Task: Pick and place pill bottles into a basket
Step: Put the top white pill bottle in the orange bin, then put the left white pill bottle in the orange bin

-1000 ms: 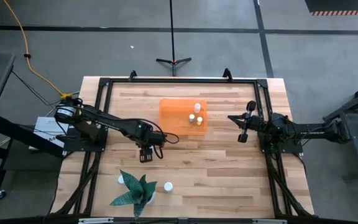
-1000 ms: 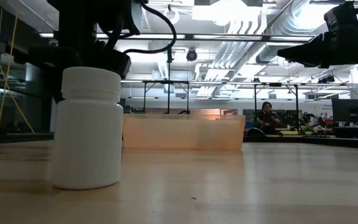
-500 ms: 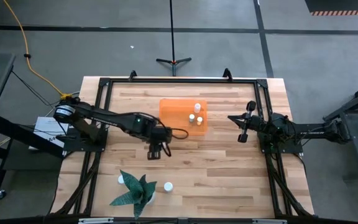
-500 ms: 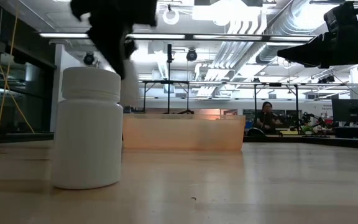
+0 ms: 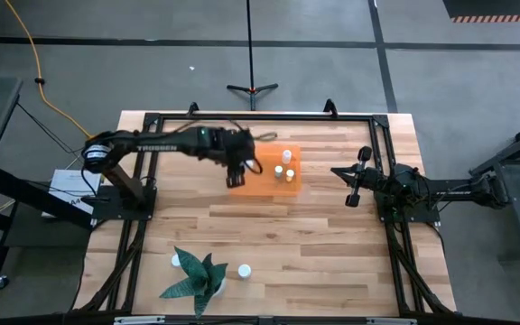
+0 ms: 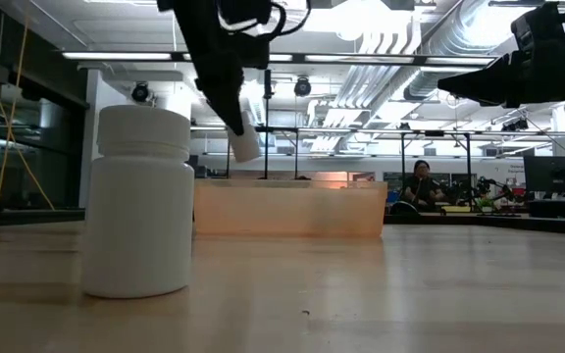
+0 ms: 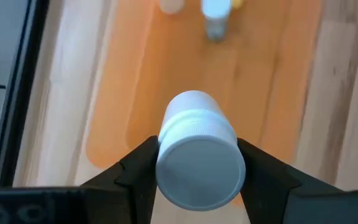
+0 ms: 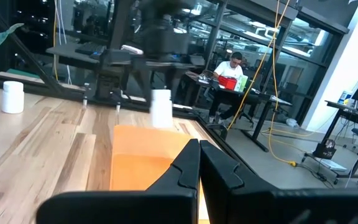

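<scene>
Up over the left part of the basket, the left hand hangs in the air, clenched on a pill bottle. The left wrist view shows its two dark fingers pressing on either side of the white cap, with the orange floor of the basket below. From the low view the same bottle hangs tilted, clear above the rim of the basket.

Three more bottles stand inside the basket, gathered toward its right end. Another bottle stands on the near side of the bench, just right of a potted plant, and one more sits at the left edge of that plant's leaves.

Off at the right side of the bench, well apart from the basket, the right hand waits above the wood with its fingers pressed together, gripping nothing.
</scene>
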Controlling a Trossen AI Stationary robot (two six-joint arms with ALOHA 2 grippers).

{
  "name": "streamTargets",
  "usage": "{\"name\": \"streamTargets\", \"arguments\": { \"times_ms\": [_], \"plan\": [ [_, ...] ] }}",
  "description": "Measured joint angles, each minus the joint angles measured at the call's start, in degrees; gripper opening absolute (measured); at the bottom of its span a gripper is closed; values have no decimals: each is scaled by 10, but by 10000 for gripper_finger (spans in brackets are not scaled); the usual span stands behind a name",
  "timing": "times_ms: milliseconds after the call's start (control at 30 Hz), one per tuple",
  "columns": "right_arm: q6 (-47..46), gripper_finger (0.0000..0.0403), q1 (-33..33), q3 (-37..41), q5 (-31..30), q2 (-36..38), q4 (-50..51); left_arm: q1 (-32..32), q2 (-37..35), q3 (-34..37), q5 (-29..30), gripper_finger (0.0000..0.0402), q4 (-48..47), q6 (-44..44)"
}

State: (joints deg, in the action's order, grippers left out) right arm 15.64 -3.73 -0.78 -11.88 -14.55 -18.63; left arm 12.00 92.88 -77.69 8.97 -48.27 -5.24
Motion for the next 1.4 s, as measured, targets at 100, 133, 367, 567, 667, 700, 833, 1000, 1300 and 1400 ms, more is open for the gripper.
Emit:
{"name": "streamTargets", "arguments": {
  "times_ms": [100,133,367,567,667,700,833,1000,1300,1400],
  "plan": [
    [7,0,0,0,0,0,0,32,13,-1,-20,214,19,-18],
    [11,0,0,0,0,0,0,39,20,-1,-22,213,22,-19],
    [14,0,0,0,-4,-1,4,71,88,1,-33,222,4,-36],
    [14,0,0,0,-7,-1,3,90,119,-1,-39,219,10,-37],
    [14,0,0,0,-7,-1,3,98,121,1,-38,224,-1,-37],
    [14,0,0,0,-7,-1,3,98,122,0,-38,229,10,-37],
    [14,0,0,0,-11,-1,3,97,124,0,-37,254,5,-31],
    [14,0,0,0,-19,-1,4,97,124,0,-34,285,7,-37],
    [14,0,0,0,-19,-1,4,80,124,-138,-5,290,-171,-13],
    [13,0,0,0,-19,-1,4,56,122,-212,-7,280,-283,38]
  ]
}}
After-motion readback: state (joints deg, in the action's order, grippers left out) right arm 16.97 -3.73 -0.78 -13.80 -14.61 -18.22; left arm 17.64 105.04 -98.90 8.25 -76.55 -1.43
